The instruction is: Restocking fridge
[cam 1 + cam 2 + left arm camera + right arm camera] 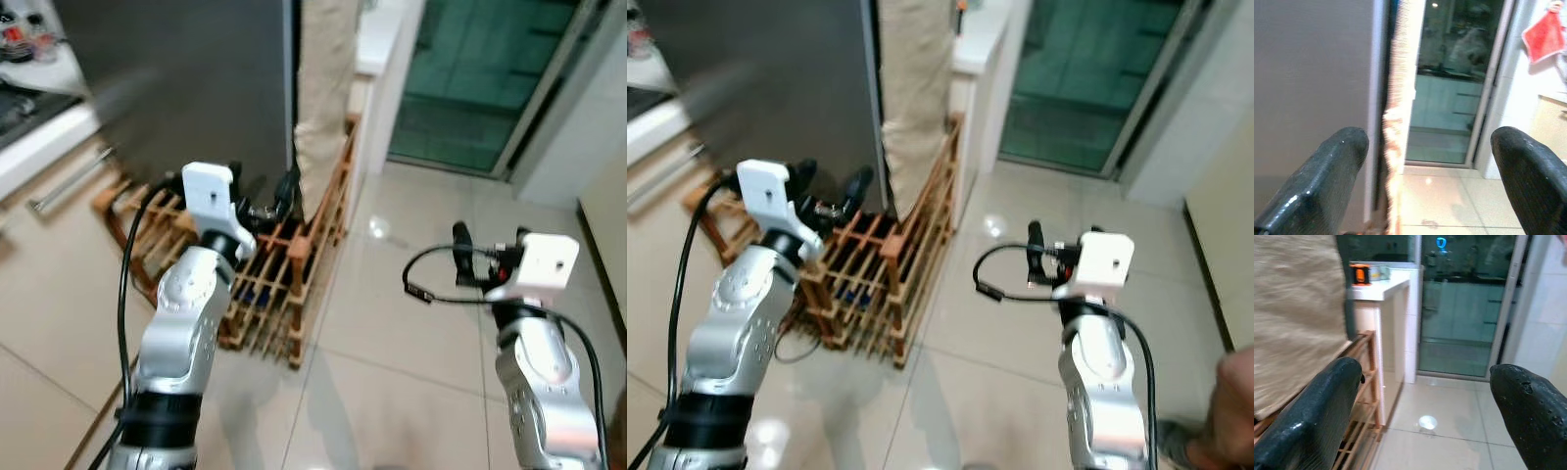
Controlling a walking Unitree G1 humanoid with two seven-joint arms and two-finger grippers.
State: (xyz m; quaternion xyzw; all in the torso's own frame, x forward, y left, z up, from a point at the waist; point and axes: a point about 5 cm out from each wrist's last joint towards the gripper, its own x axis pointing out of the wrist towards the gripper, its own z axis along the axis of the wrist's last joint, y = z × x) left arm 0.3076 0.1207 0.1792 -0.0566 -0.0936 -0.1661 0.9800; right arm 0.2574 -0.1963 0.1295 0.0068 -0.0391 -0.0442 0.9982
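Nearest the head camera, the two silver arms reach forward over the pale tiled floor (392, 323). The left gripper (263, 199) is raised just in front of the fridge (186, 88), its dark grey door shut, and its black fingers (1322, 181) stand well apart with nothing between them. The right gripper (485, 257) hangs further right of the fridge over bare tiles, its fingers (1322, 416) also spread wide and empty. A wooden slatted rack (294, 274) stands on the floor against the fridge's base. A beige cloth (323, 88) hangs just right of the fridge door edge. Beyond that, a white counter (1383, 286) carries an orange item (1359, 274), and a glass door (480, 78) lies further right.
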